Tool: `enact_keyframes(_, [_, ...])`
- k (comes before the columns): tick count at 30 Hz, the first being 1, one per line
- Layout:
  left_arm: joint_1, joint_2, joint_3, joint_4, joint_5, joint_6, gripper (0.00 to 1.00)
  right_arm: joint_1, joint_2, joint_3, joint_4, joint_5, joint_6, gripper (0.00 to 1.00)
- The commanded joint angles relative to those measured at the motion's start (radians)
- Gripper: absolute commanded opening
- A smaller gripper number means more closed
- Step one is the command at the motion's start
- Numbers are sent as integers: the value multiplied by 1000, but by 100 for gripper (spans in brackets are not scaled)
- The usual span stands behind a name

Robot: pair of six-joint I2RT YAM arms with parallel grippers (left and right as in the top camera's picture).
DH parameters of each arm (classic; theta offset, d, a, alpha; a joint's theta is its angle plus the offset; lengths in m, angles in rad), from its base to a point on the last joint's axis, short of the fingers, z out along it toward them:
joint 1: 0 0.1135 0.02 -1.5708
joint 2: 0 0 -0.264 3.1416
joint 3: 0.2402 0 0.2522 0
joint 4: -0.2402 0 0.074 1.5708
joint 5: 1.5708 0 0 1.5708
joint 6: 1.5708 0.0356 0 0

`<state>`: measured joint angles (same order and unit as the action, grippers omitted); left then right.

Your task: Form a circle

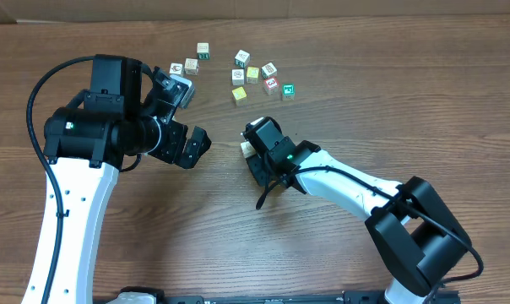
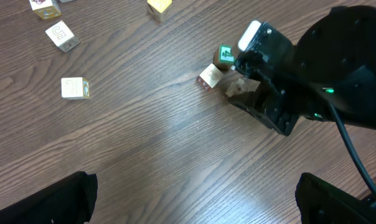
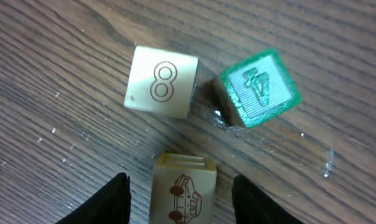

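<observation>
The circle shows in the right wrist view as a tight cluster of three cubes. They are a cream cube with an 8 [image 3: 161, 81], a green cube [image 3: 259, 88] and a cream cube with a car picture [image 3: 183, 186]. My right gripper [image 3: 180, 198] is open around the car cube, with a gap on each side. In the overhead view that gripper [image 1: 253, 157] covers most of the cluster. My left gripper [image 2: 194, 199] hangs open over bare wood, left of the cluster, with nothing between its fingers. From the left wrist view the green cube [image 2: 225, 55] and the 8 cube [image 2: 211, 75] show beside the right gripper.
Several loose cubes lie at the back of the table, one group around [image 1: 191, 65] and another around [image 1: 253, 74], with a yellow cube [image 1: 239, 94] nearest the cluster. A white cube [image 2: 74, 88] sits left of my left gripper's view. The left arm [image 1: 111, 127] stands close by.
</observation>
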<state>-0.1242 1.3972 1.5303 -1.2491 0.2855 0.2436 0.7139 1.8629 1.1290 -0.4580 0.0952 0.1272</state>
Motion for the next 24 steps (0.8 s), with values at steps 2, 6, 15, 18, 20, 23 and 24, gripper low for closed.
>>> enact_keyframes(2, [0,5,-3,0,18,23,100,-3,19,-11,6,-3,-2,50])
enact_keyframes(6, [0,5,-3,0,18,23,99,-3,20,-11,18,-4,-1,47])
enact_keyframes(15, [0,5,-3,0,18,23,100,-3,53,-11,27,-8,2,43])
enact_keyframes(18, [0,5,-3,0,19,23,100,-3,53,-11,34,-7,2,40])
enact_keyframes(20, [0,5,-3,0,18,23,100,-3,53,-11,38,-6,2,38])
enact_keyframes(23, [0,5,-3,0,18,23,99,-4,53,-11,49,0,2,37])
enact_keyframes(24, [0,5,-3,0,18,23,100,-4,53,-11,51,2,2,36])
